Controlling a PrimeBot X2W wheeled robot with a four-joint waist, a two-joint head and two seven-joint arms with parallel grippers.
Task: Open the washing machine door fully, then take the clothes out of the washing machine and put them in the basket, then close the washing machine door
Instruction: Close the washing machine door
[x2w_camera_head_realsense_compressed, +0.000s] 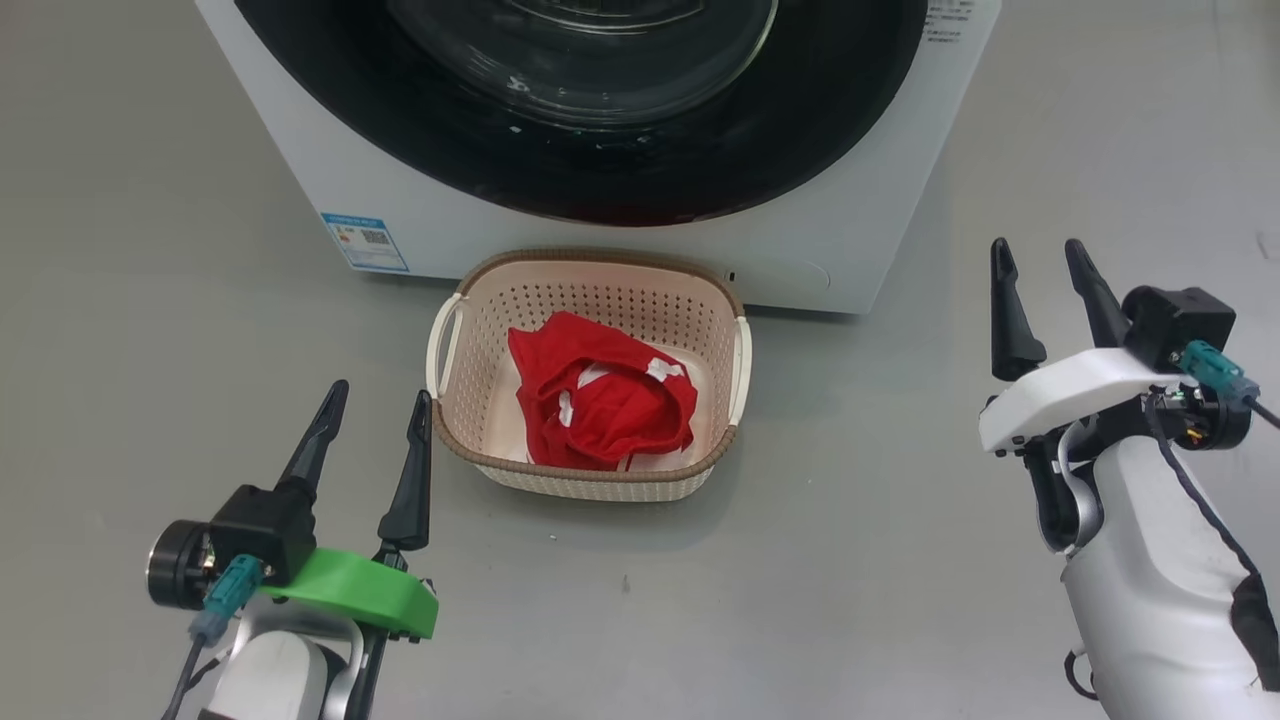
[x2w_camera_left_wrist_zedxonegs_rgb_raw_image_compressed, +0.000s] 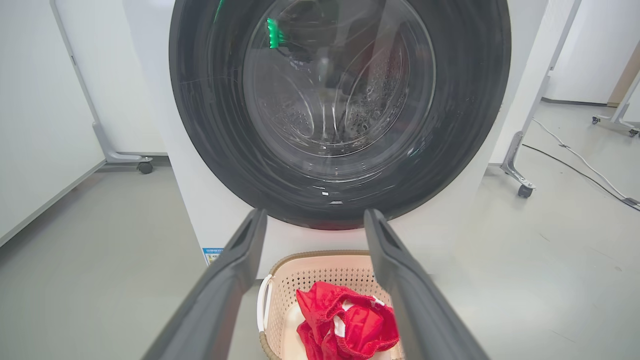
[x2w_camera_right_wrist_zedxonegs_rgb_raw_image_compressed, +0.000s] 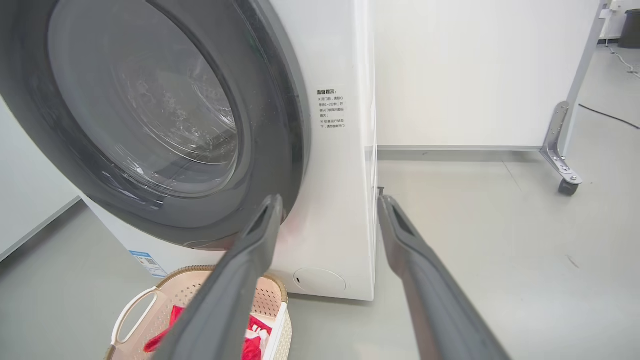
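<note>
washing machine front: blue label with qr code, lettering unreadable; black chinese print, too small to read.

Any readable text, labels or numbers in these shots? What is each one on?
"温馨提示:" heads the black printed text on the washing machine front, right of the washing machine door; the lines under it are too small to read.
Blue label, front lower left: QR code, print too small to read.
Basket: no text.

White washing machine, glossy black door, grey floor.
Cream basket perforated with rows of holes and rimmed in woven brown; red clothes with white patches; blue label; black printed text.
</note>
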